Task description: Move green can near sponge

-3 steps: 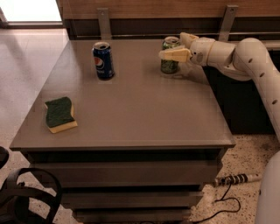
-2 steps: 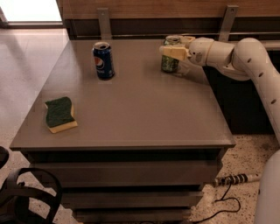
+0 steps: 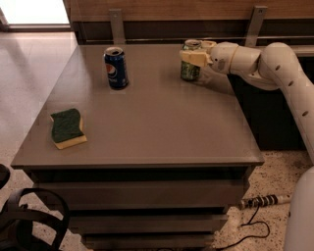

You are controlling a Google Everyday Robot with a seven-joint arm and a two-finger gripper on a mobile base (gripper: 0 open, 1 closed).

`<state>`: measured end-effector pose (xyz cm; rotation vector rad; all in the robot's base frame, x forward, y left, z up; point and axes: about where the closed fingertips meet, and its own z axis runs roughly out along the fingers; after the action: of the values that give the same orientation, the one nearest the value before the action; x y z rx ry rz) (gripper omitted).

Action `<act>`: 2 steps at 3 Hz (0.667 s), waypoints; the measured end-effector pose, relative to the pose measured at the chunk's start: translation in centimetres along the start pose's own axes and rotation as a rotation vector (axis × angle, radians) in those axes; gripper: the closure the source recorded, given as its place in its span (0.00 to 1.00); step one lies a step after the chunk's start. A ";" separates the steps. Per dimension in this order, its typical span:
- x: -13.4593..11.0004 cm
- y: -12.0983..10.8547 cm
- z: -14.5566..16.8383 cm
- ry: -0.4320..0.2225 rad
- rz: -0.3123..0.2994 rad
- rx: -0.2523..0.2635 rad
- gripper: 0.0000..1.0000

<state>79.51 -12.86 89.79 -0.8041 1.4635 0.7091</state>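
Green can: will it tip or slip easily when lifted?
Probably tippy if pushed: the green can stands tall on a narrow base. Its smooth round wall may slip, and it would likely roll if it fell. The tool is at its upper part.

Pepsi can (image 3: 116, 67) beside lane: rear-right claw (image 3: 193, 58), sponge (image 3: 67, 127)

Grey table (image 3: 162, 117) on pale floor (image 3: 29, 63), wooden wall (image 3: 171, 9) behind.
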 end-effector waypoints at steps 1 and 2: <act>0.0 0.2 0.3 0.000 0.001 -0.005 1.00; -0.4 0.4 0.5 0.007 -0.004 -0.012 1.00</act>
<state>79.43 -12.17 90.12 -0.8194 1.4650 0.7138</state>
